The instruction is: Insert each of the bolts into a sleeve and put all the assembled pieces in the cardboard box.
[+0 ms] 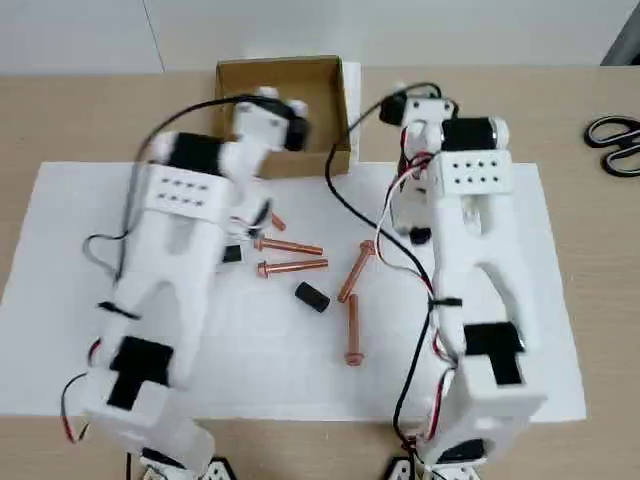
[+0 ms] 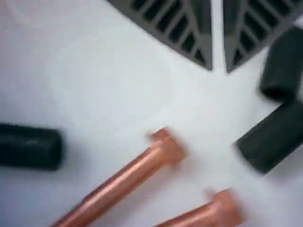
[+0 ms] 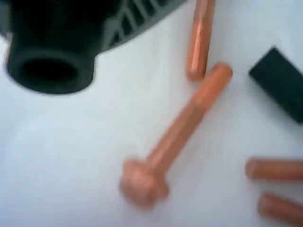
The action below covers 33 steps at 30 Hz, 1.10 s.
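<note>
Several copper bolts lie on the white sheet, among them one (image 1: 290, 245) beside another (image 1: 293, 266) and one (image 1: 353, 328) nearer the front. A black sleeve (image 1: 312, 297) lies between them. My left gripper (image 2: 218, 66) hovers low over the sheet, shut, with nothing between its ribbed fingers (image 2: 175, 23). Beside it lie two bolt heads (image 2: 165, 146) (image 2: 222, 208) and black sleeves (image 2: 28, 146) (image 2: 272, 142). My right gripper (image 3: 71, 28) is shut on a black sleeve (image 3: 49, 71), open end showing, just above the sheet near a bolt (image 3: 175, 142).
The open cardboard box (image 1: 285, 100) stands at the back, behind the left arm's wrist. The white sheet (image 1: 520, 380) covers the wooden table. Scissors (image 1: 615, 145) lie at the far right edge. Cables hang from both arms over the middle.
</note>
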### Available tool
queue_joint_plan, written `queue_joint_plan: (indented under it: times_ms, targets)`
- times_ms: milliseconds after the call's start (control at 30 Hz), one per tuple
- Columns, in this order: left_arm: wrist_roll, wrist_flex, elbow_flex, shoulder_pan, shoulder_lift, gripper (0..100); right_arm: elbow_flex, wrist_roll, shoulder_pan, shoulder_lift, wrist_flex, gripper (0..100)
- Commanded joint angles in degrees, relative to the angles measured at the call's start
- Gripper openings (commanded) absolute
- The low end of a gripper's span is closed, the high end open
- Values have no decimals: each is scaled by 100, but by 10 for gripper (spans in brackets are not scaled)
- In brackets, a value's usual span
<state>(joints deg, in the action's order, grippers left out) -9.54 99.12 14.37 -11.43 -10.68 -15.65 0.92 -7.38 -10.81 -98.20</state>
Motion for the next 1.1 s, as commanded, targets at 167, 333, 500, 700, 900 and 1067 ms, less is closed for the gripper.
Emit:
queue_joint_plan:
  times_ms: [167, 333, 500, 700, 900, 1067]
  targets:
    - [1134, 114, 1358, -976, -1354, 6, 2444, -97, 75, 1604, 813, 7]
    - [1802, 114, 2167, -1160, -2031, 6, 3886, -97, 84, 2466, 2000, 7]
    - [1855, 132, 2176, -1380, -2198, 6, 4826, -97, 435, 3301, 2712, 5]
    - [1626, 132, 2141, -1881, -2207, 7, 5248, -97, 1525, 4207, 2853, 5]
    - [1538, 123, 2519, -1969, -2224, 8, 5697, -97, 2044, 4989, 2818, 5]
    - [1389, 79, 2580, -2207, -2224, 100, 6224, -97, 2044, 5631, 2853, 5]
